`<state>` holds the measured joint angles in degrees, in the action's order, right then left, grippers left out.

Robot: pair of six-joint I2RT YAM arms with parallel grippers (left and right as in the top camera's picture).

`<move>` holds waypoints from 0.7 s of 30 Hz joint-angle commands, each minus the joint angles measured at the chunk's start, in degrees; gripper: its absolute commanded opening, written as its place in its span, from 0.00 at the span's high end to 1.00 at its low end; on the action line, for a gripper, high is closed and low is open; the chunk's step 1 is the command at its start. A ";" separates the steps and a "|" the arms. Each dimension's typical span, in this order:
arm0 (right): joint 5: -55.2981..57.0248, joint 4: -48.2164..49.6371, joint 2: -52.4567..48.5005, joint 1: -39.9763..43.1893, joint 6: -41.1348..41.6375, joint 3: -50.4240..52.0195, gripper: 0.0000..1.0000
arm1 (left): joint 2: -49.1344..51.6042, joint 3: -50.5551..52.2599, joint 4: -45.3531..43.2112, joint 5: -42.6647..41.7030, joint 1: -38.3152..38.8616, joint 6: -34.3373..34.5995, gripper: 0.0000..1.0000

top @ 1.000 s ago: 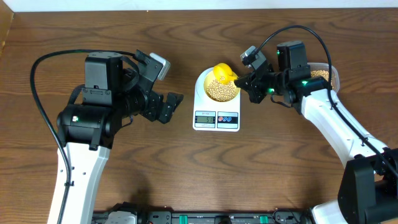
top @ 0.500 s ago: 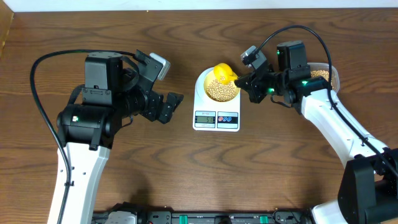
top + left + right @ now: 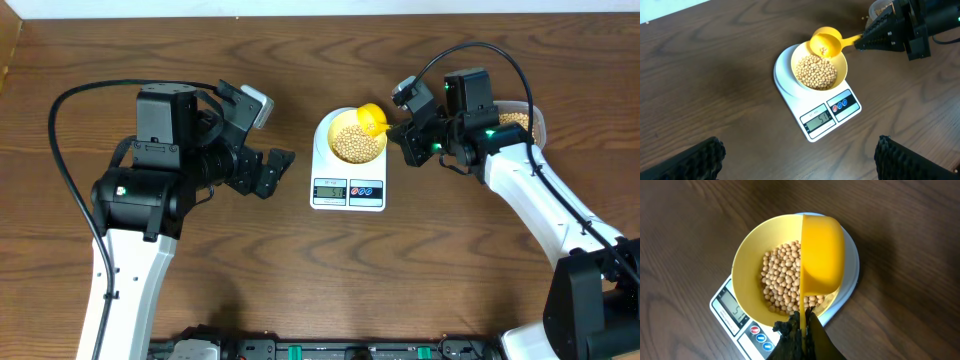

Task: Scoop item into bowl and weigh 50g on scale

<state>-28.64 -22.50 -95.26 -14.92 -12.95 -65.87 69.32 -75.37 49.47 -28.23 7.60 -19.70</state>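
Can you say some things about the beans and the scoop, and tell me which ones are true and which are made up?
1. The bowl sits on the scale. True.
2. The bowl is empty. False: there are lots of beans in it.
3. The right jaws grip the scoop by its handle. True.
4. The left jaws hold the bowl. False: they are open, off to the side of the scale, and hold nothing.
5. The scoop is red. False: it is yellow, and it is tipped over the bowl.
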 commanded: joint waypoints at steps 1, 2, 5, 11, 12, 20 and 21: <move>0.22 -0.04 -0.50 -0.68 0.48 0.04 0.99 | -0.09 0.13 0.02 -0.72 -0.24 0.04 0.02; 0.24 0.00 -0.55 -0.92 0.48 0.04 0.99 | -0.09 0.13 0.02 -0.72 -0.24 0.04 0.02; 0.24 -0.02 -0.85 -1.92 0.50 0.04 0.99 | -0.09 0.13 0.02 -0.72 -0.24 0.04 0.02; 2.49 -0.04 -1.42 -3.21 0.50 0.04 0.99 | -0.09 0.13 0.02 -0.72 -0.24 0.04 0.02; 3.41 0.00 -1.42 -3.34 0.50 0.04 0.99 | -0.09 0.13 0.02 -0.72 -0.24 0.04 0.02; 4.79 0.44 -1.44 -3.52 0.48 0.04 0.99 | -0.09 0.13 0.02 -0.72 -0.24 0.04 0.03; 4.79 0.63 -1.44 -3.52 0.48 0.04 0.99 | -0.09 0.13 0.02 -0.72 -0.24 0.04 0.02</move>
<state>-24.51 -22.39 -96.40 -17.78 -12.95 -65.87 69.32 -75.37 49.47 -28.23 7.60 -19.70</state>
